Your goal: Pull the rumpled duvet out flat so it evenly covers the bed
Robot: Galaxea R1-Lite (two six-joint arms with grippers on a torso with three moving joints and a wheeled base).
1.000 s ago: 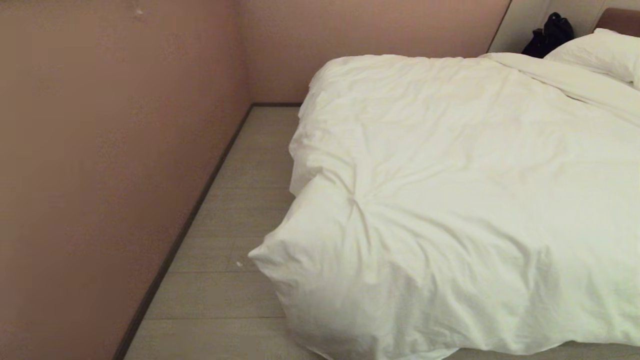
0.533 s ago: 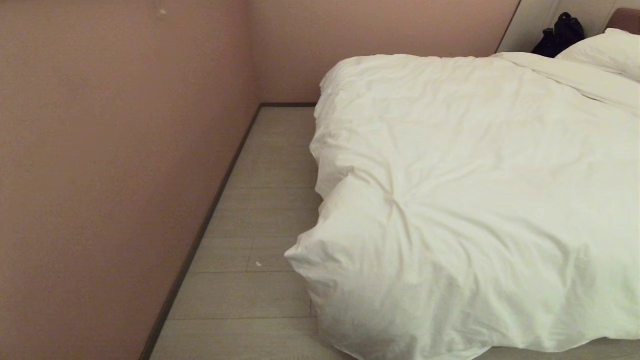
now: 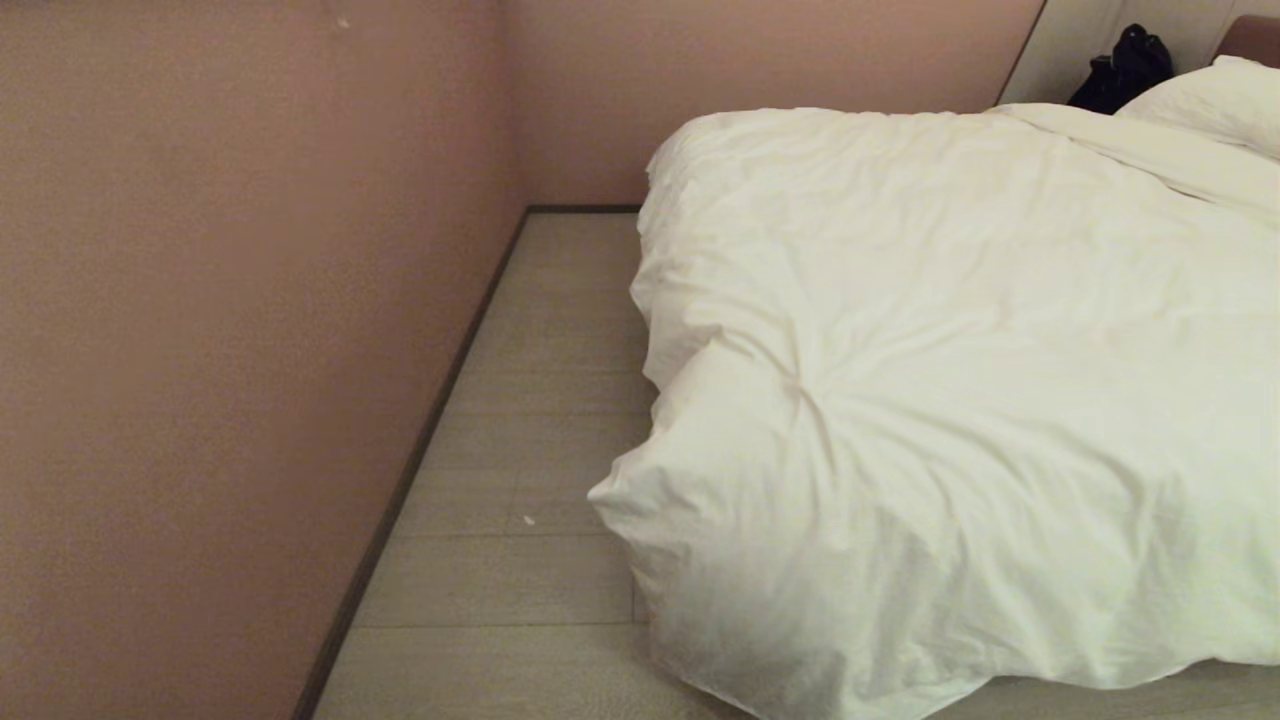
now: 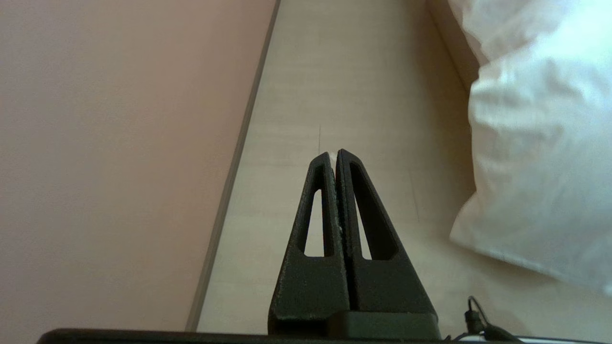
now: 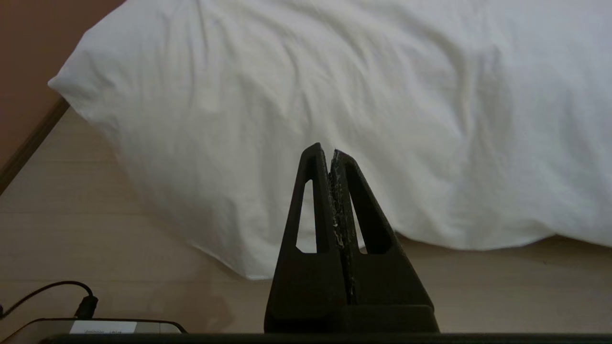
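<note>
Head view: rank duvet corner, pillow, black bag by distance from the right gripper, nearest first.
The right gripper is out of the head view, low at the near edge, jaws shut.
1. Duvet corner: nearest, overhanging the floor.
2. Pillow: far right, at the bed's head.
3. Black bag: just behind the pillow.

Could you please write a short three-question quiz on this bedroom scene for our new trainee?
1. True or false: the left tool is gripping the duvet.
2. Which dark thing lies beside the pillow at the far end of the bed? A) a bag B) a lamp C) a chair
3. Fill in: the near duvet corner sticks out over the ____.

Key
1. False: it is shut on nothing, above the floor; the right tool is shut too, pointing at the duvet.
2. A, the bag.
3. Floor.
</note>
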